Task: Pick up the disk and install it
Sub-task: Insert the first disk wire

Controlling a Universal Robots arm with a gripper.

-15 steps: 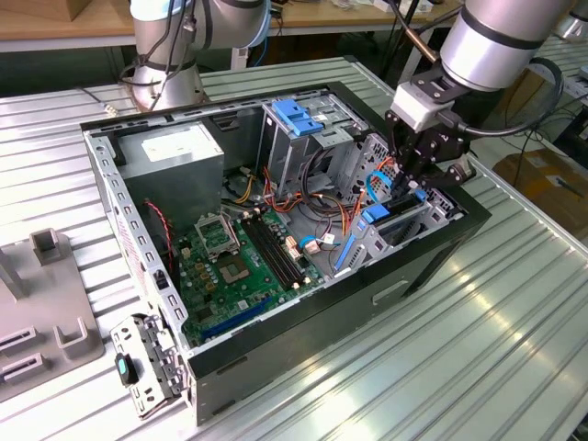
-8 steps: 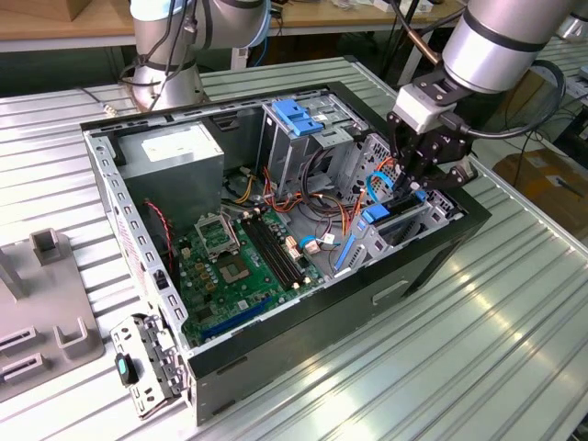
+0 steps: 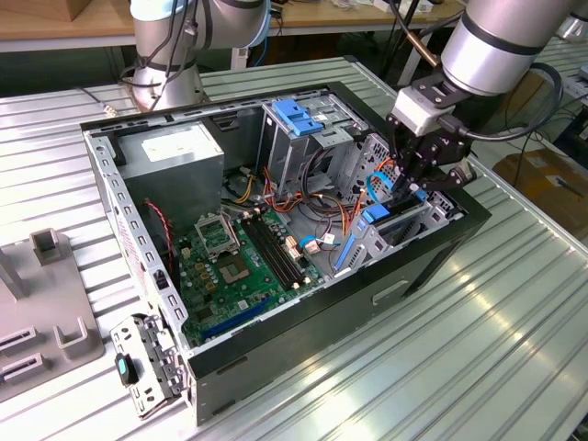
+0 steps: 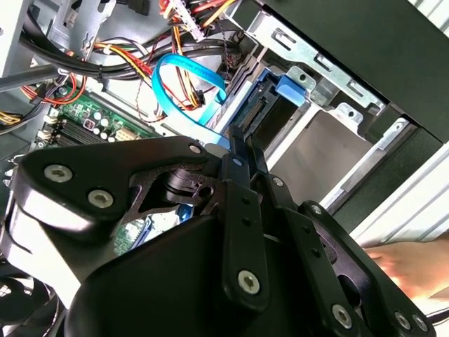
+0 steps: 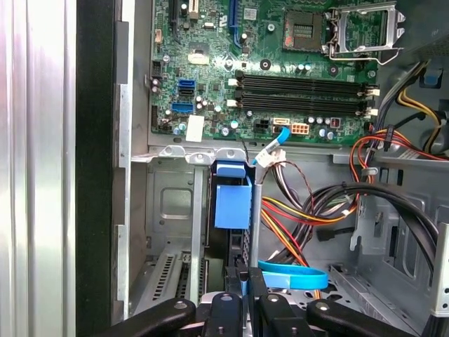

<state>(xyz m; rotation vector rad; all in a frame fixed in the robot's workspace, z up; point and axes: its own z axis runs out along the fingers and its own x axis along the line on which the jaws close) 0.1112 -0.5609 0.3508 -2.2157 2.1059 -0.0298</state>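
The gripper (image 5: 243,275), closed narrow, pinches the disk (image 5: 232,203) by its near edge; beyond it, bay walls (image 5: 198,210) hug both sides

In the exterior view, the disk (image 3: 367,220) at three o'clock sits mostly hidden inside the case (image 3: 303,322), with only its blue rail showing. The arm (image 3: 501,41) is cut off at one o'clock. In the second wrist view, a blurred hand (image 4: 410,263) is cropped.

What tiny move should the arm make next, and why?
Probably ease the disk straight a little deeper into the metal bay. The pincer is closed on the disk's end, the disk stands on edge in the bay's slot, and it does not look fully seated yet.
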